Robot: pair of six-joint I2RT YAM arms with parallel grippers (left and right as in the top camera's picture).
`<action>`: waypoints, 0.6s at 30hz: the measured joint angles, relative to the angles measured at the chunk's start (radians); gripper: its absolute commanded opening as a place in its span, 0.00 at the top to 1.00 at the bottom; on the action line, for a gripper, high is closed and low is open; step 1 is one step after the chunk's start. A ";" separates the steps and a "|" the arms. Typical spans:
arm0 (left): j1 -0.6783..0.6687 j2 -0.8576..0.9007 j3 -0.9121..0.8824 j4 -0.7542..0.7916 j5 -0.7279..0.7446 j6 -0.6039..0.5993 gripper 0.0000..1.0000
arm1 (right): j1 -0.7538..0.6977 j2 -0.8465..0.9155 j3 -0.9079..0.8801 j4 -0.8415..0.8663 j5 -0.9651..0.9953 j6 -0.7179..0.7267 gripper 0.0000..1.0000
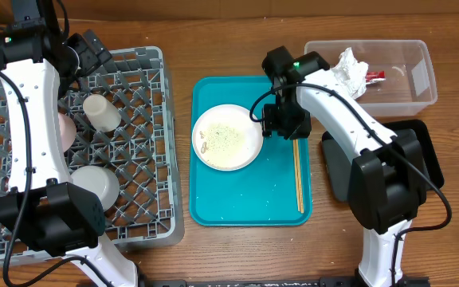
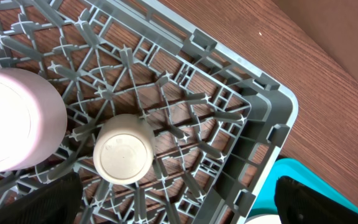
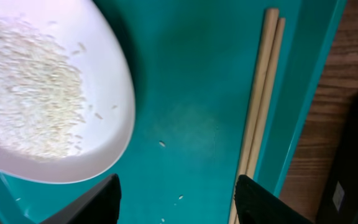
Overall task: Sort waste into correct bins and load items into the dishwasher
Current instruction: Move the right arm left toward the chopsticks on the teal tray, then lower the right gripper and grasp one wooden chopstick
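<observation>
presently the right tool (image 1: 281,121) is being held low over the teal tray (image 1: 245,195), in the gap between the white plate (image 1: 251,159) and the chopsticks (image 1: 297,175). its fingers (image 3: 98,202) are being kept apart, with only bare tray showing between them in the wrist view — nothing is being clamped.

the chopsticks are lying as a pair, touching side by side, along the tray's right-hand wall. their long axis is being pointed toward and away from the robot, nearly square to the line across the two fingers. they are being seen on the tool's right, just beside the right-hand finger, with most of their length nearer the robot than the tool. the plate, strewn with rice-like crumbs (image 1: 223,137), is lying on the tool's other side, its rim near the left-hand finger.

the left tool (image 2: 179,199) is being held wide apart and empty over the grey dish rack (image 2: 272,118), above the upturned small white cup (image 2: 123,155) and the pinkish bowl (image 2: 11,118) — well apart from the teal tray. the right arm is therefore being judged the nearer one. if the chopsticks are being taken next, a small shift to the right is probably being called for, so that both sticks fall between the fingers. because they are thin and flat on the tray, one stick could be missed.
</observation>
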 measured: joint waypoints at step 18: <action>0.000 0.000 0.000 -0.001 0.000 0.000 0.00 | -0.002 0.000 -0.222 0.163 0.090 0.011 0.43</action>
